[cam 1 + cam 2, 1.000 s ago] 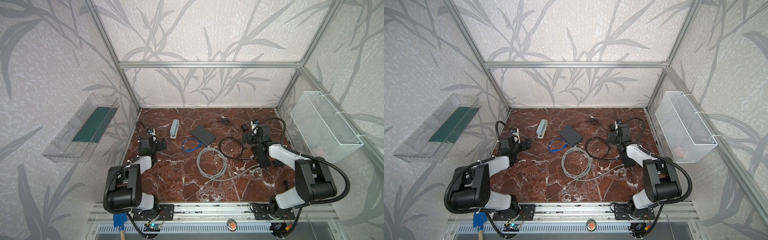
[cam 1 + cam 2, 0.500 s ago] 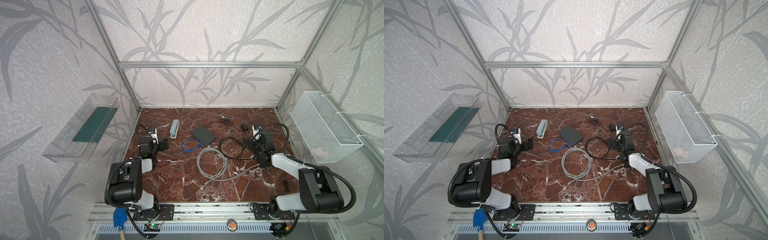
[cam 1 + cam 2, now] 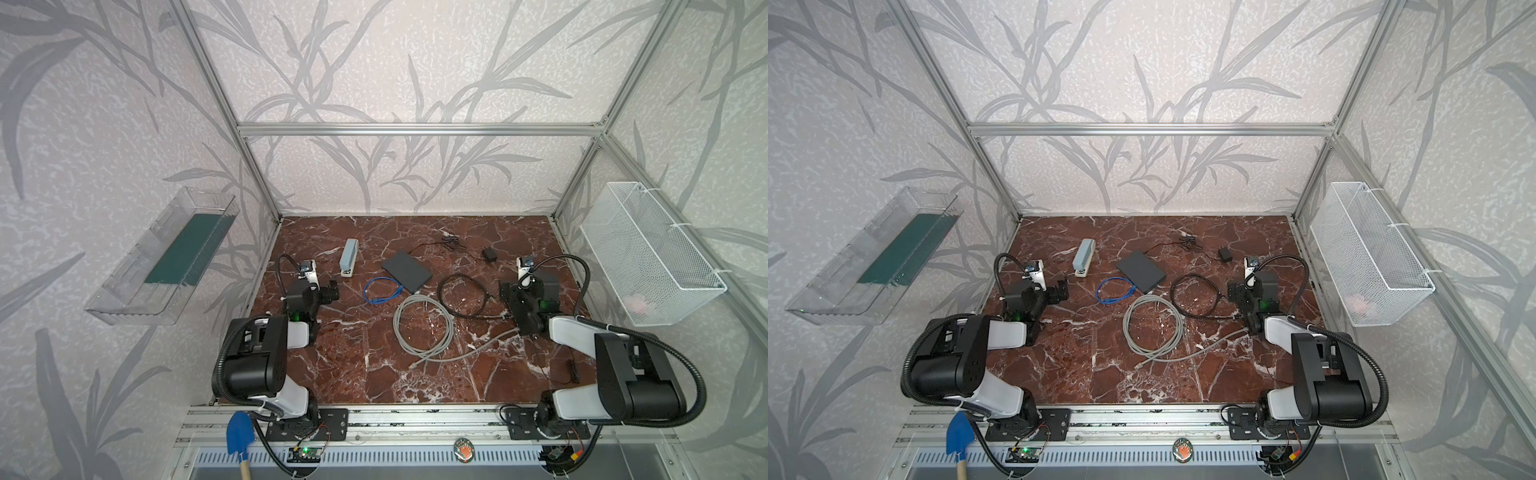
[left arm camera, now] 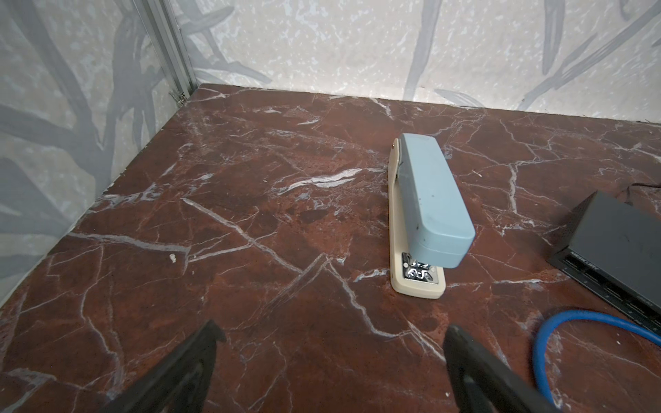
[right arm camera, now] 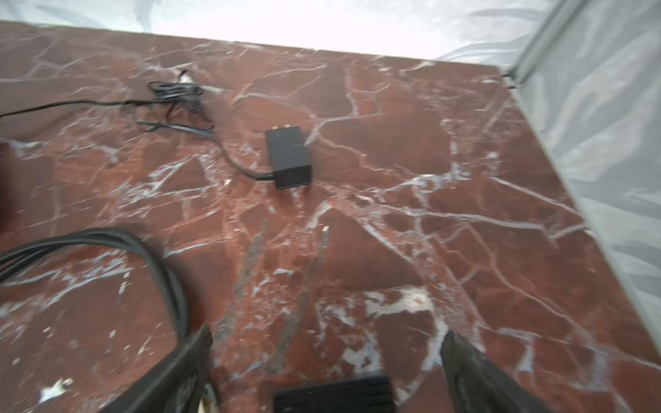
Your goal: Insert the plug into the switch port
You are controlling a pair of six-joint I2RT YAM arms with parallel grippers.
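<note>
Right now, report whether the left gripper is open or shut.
Open. In the left wrist view the left gripper shows its fingers wide apart over the marble tabletop, with nothing held between them.

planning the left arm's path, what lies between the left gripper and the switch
A blue cable coil lies between left gripper and switch, in both top views.

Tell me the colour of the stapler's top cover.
Pale blue-grey, over a cream base; the stapler shows best in the left wrist view.

Overhead stereo pair; wrist views near tabletop point(image 3: 374, 365)
</note>
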